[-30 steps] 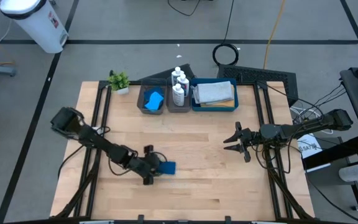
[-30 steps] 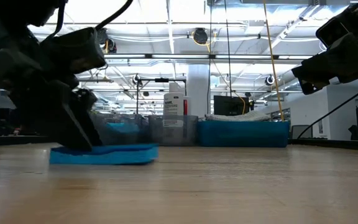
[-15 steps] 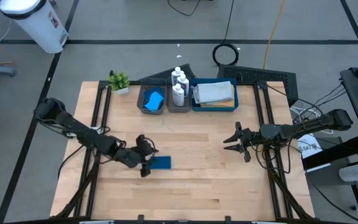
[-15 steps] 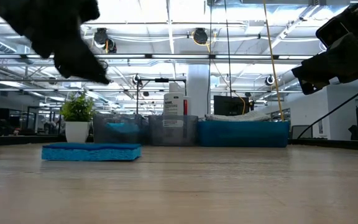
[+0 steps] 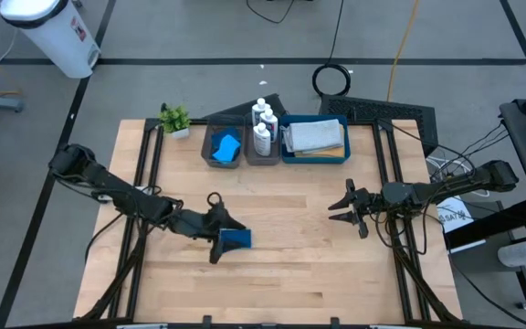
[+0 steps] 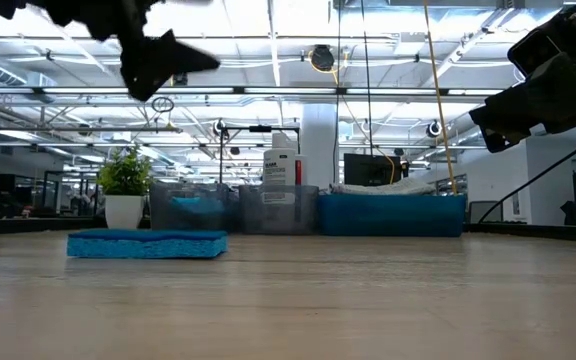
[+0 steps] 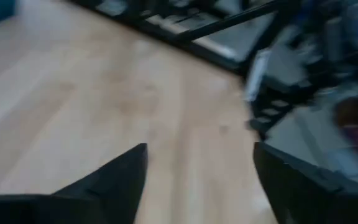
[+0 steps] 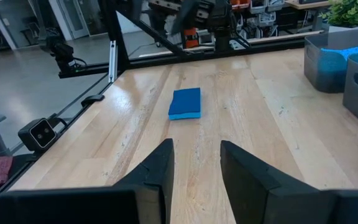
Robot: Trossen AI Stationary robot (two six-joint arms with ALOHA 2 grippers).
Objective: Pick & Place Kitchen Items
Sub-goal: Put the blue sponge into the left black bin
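Pale wooden boards make up the table (image 5: 290,274), which stands on a grey floor with a white bin (image 5: 48,32) off one far corner; behind it the low view shows a bright hall with ceiling lights. Along the far edge sit a potted plant (image 5: 175,119), two grey trays (image 5: 210,148) and a blue tray (image 5: 315,155). A dark-blue sponge (image 5: 236,238) lies flat on the boards, free of any grip. Raised just beside it, the left gripper (image 5: 218,228) has its fingers spread apart. Well apart, the right gripper (image 5: 344,207) hovers with fingers slightly parted, holding nothing.
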